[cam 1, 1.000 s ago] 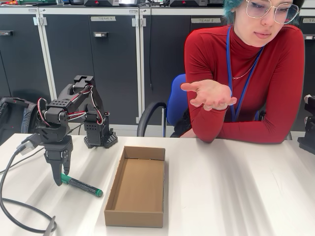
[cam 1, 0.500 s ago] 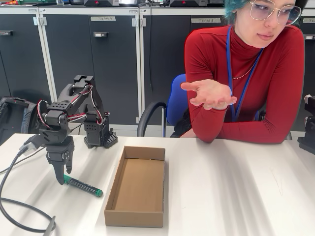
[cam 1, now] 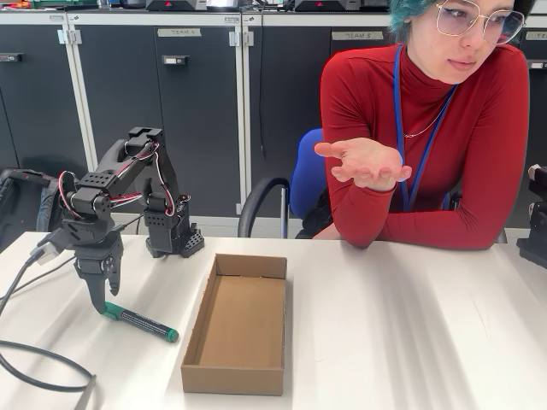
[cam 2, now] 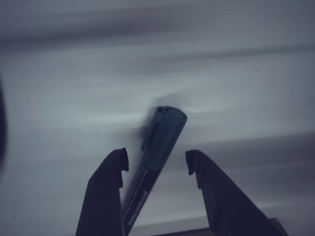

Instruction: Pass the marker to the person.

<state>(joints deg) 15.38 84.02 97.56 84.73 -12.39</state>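
Hand [cam 1: 101, 301] open, pointing down

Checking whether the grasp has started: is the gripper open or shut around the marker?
Open. In the wrist view the gripper has a finger on either side of the marker, with gaps showing; the marker lies on the table.

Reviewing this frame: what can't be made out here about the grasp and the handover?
- Contact: in the wrist view the marker lies between the open gripper fingers; touching or not is unclear, as the picture is dim and blurred.
- Label text on the marker: too small and blurred.
- Marker's lower end: cut off by the wrist view's bottom edge.
- In the fixed view, the gripper hides the marker cap end.
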